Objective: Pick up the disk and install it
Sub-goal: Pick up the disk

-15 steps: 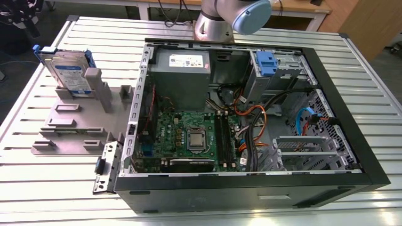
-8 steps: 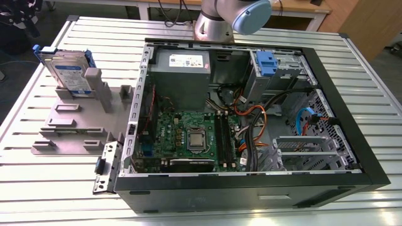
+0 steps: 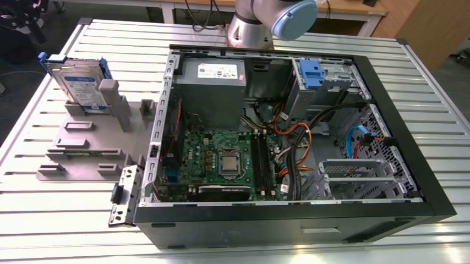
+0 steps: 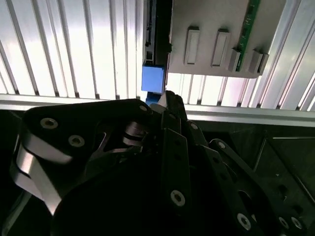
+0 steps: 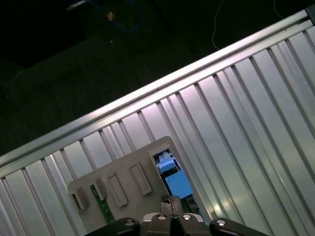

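Tool: tips are meeting, clenching nothing, and pointing down toward the blue carrier end of the disk, near the edge of the slatted surface. Disk: is standing on edge in a grey holder at the exterior view's left, probably so its flanks are offering a grip, beside the open computer case. Arm: is standing behind the case, apparently reaching over toward the holder.
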Robot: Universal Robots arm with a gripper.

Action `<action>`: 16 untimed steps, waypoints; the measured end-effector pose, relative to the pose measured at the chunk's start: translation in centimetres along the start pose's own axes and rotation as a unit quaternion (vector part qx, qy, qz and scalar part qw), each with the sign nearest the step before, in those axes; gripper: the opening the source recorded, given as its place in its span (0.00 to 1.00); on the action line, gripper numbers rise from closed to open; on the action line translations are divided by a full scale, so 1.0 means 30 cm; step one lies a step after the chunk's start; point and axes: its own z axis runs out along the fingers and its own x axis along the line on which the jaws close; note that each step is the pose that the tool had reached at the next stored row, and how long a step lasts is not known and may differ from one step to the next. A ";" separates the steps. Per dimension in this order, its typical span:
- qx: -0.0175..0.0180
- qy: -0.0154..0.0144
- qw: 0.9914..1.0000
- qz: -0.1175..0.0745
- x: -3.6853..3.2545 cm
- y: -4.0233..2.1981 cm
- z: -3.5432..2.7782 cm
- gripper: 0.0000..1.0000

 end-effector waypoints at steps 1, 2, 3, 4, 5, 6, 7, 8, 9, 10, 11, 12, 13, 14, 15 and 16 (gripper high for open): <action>0.000 0.000 1.000 -0.005 0.000 0.000 0.000 0.11; 0.000 0.000 1.000 -0.010 0.000 0.000 0.000 0.11; 0.000 0.001 1.000 -0.015 0.000 0.000 0.000 0.11; 0.000 0.001 1.000 -0.019 0.000 0.000 0.000 0.11; 0.000 0.001 1.000 -0.024 0.000 0.000 0.000 0.11; 0.000 0.001 1.000 -0.028 0.000 0.000 0.000 0.11; -0.001 0.001 0.999 -0.033 0.000 0.000 0.000 0.11; -0.001 0.002 0.999 -0.038 0.000 0.000 0.000 0.11; -0.001 0.002 0.999 -0.043 0.000 0.000 0.000 0.11; -0.001 0.002 0.999 -0.048 0.000 0.000 0.000 0.11; -0.001 0.002 0.999 -0.052 0.000 0.000 0.000 0.11; -0.001 0.003 0.998 -0.057 0.000 0.000 0.000 0.11; -0.001 0.003 0.998 -0.062 0.000 0.000 0.000 0.11; -0.001 0.003 0.998 -0.067 0.000 0.000 0.000 0.11; -0.001 0.003 0.998 -0.070 0.000 0.000 0.000 0.11; -0.001 0.003 0.997 -0.074 0.000 0.000 0.000 0.11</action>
